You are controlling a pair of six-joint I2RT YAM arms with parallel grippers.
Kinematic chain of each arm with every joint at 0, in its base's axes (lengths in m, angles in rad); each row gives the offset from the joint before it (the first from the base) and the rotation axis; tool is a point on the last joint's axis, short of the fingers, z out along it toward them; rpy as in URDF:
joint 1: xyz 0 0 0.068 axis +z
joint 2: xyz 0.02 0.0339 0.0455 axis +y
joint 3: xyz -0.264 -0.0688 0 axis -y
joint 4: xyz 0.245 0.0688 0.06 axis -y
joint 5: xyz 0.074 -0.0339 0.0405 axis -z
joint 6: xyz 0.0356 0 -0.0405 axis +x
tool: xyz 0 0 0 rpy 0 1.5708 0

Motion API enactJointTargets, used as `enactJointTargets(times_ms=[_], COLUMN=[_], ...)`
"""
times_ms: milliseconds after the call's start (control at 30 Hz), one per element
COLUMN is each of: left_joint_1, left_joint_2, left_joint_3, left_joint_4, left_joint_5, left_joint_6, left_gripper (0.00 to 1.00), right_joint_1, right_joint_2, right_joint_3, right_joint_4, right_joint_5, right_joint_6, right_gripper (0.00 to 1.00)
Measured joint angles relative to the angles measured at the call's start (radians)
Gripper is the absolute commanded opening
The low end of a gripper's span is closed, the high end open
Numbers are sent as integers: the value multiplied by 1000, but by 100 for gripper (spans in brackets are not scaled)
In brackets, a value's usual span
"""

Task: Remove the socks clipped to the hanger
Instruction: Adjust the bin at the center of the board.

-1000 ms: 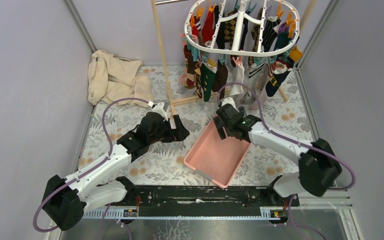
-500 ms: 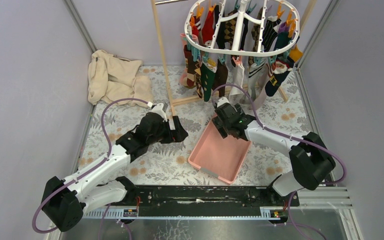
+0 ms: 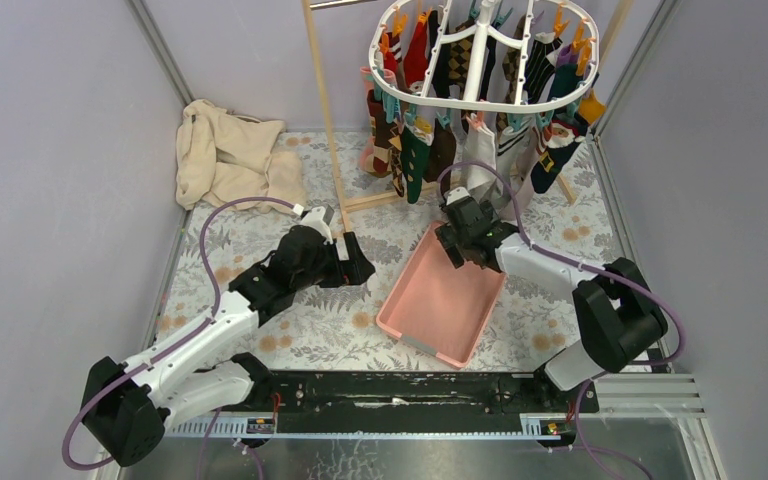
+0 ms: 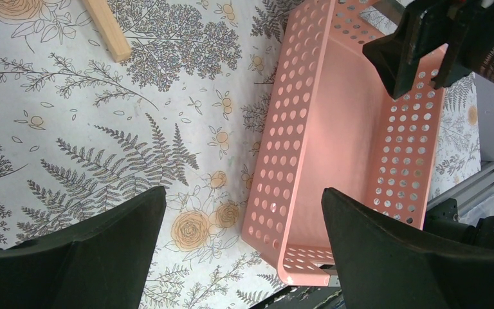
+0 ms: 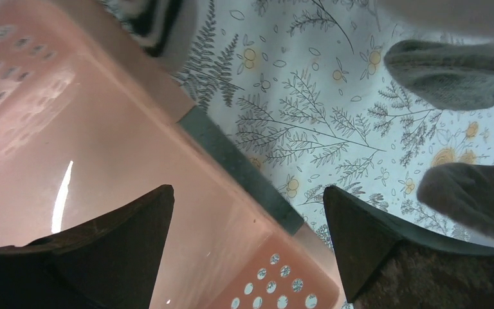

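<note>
I have two grippers: left gripper (image 3: 361, 266) and right gripper (image 3: 460, 252). I see one hanger (image 3: 480, 105), one pink basket (image 3: 403, 285), one beige cloth (image 3: 230, 160), one wooden frame (image 3: 325, 100), and many socks (image 3: 416, 160), too overlapped to count.

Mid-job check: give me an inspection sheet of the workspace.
Surface: floral tablecloth, flat.
Job's things: socks hang clipped on hanger; basket empty.
Clutter: beige cloth far left; wooden frame.
Grippers: left gripper open, well above tablecloth; right gripper open at basket's far end, under the socks.
Cables: purple cables loop off both arms.
Surroundings: grey walls; metal rails and black beam along front edge.
</note>
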Motion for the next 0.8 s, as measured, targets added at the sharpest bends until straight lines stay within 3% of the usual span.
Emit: enactJointTargets(times_ms=[100, 400, 667, 800], left_joint_1=[0, 0, 0, 0], left_joint_2=[-5, -6, -6, -3], left_joint_3=[0, 0, -4, -6], left_joint_4=[-3, -5, -4, -4], left_joint_5=[0, 0, 0, 0], left_joint_6=[0, 0, 0, 0], left_gripper=[99, 99, 99, 99], right_joint_1=[-45, -74, -74, -74], right_joint_2=[31, 45, -106, -179], right_joint_3=[2, 2, -98, -135], right_joint_4=[2, -2, -42, -85], right_joint_5=[-33, -88, -132, -161], right_joint_6=[0, 43, 169, 217], right_gripper=[81, 65, 47, 30])
